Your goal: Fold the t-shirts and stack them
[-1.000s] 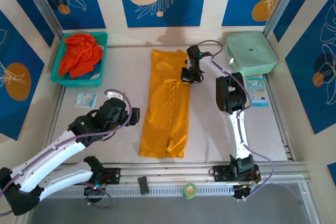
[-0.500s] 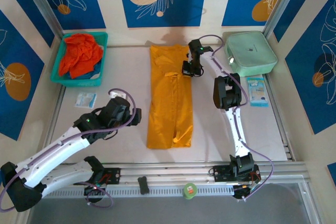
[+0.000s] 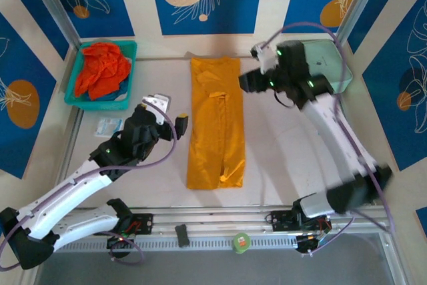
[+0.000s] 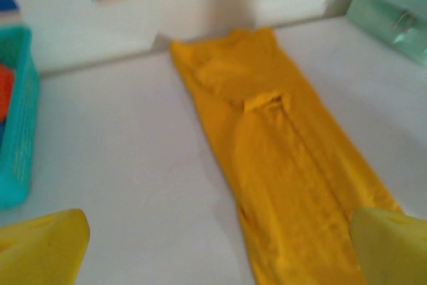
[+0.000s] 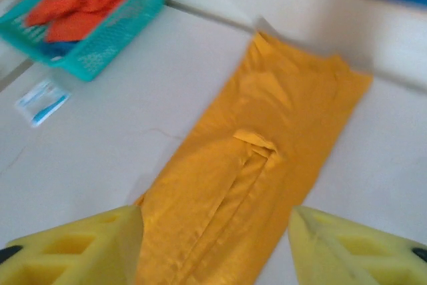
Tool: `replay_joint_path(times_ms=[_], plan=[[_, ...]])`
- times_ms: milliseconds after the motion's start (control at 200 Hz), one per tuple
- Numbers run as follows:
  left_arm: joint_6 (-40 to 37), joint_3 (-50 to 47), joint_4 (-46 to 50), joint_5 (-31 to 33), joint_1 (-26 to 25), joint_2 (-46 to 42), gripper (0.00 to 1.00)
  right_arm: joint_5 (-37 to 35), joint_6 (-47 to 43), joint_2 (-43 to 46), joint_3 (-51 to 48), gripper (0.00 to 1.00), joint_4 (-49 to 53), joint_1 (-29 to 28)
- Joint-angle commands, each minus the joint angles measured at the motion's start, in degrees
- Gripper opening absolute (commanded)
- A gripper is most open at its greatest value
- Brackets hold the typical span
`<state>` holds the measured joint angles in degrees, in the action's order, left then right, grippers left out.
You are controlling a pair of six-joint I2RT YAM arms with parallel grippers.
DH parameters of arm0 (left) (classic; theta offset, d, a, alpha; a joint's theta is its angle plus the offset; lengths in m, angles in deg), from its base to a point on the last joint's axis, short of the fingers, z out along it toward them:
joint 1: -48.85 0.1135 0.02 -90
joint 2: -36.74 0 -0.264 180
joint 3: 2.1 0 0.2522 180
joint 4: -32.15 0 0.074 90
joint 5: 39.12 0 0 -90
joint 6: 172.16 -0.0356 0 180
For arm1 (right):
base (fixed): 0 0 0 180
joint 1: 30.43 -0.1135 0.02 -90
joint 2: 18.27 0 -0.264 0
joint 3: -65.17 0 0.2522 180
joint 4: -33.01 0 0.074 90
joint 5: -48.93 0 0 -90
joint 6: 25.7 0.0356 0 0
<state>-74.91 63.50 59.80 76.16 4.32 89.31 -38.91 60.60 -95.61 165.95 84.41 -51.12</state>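
The yellow-orange t-shirt [image 3: 215, 125] lies flat mid-table, folded into a long narrow strip running from far to near. My right gripper [image 3: 250, 81] hovers off the strip's far right edge, open and empty; its yellow fingers [image 5: 73, 251] frame the yellow-orange t-shirt [image 5: 267, 165] below. My left gripper [image 3: 175, 123] is open just left of the strip's middle, apart from it; from its wrist the same t-shirt [image 4: 287, 165] runs toward the back wall. The red-orange t-shirt [image 3: 101, 70] sits crumpled in the teal basket [image 3: 127, 101].
A mint-green zipped case [image 3: 330, 71] stands at the back right, partly behind my right arm. A small white packet [image 3: 108, 127] lies left of my left gripper. A green tape roll [image 3: 240, 241] and a black piece [image 3: 182, 235] rest on the front rail.
My right gripper has opened, let go of the shirt's far right edge and risen away to the right. The left gripper has moved slightly toward the shirt. The shirt lies still.
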Motion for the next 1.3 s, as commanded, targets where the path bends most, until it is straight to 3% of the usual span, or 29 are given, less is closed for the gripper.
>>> replay_joint_path(times_ms=[0,50,80,165,280,425,555,725,916,1296], plan=[[-18.64,-4.95,-19.83,-8.22,0.51,-2.76,0.99,2.9,-20.19,7.25,-13.34,0.6,-0.68,-2.44],[-24.64,-7.51,-24.14,-14.35,0.55,-3.96,0.99,2.18,-30.25,12.44,-19.45,0.61,-0.38,-4.91],[-29.35,-8.4,-24.73,-18.53,0.51,-4.54,0.99,0.61,-36.34,15.23,-23.0,0.7,0.0,-7.02],[-41.25,-7.2,-17.44,-27.88,0.43,-5.05,0.99,-2.94,-49.57,20.47,-29.69,0.75,2.65,-11.18],[-55.69,-1.74,2.88,-34.55,0.22,-4.09,0.99,-3.42,-51.79,19.16,-27.9,0.75,14.03,-13.42],[-66.39,0.81,19.24,-35.4,-0.52,-2.22,0.99,-10.06,-53.96,14.11,-31.11,0.75,18.91,-20.76],[-71.04,0.0,27.78,-34.24,-3.05,0.2,0.99,-11.33,-54.57,8.18,-35.38,0.72,15.83,-25.21],[-75.44,-4.05,32.19,-30.82,-8.87,3.37,1.0,-12.7,-54.24,0.2,-37.85,0.67,11.88,-29.46],[-79.57,-8.41,31.18,-29.05,-12.3,6.57,1.0,-14.06,-55.49,-3.84,-39.99,0.62,7.55,-31.17],[-83.88,-12.68,25.97,-32.95,-13.36,8.09,0.96,-14.17,-56.16,-4.94,-42.36,0.57,4.63,-34.2]])
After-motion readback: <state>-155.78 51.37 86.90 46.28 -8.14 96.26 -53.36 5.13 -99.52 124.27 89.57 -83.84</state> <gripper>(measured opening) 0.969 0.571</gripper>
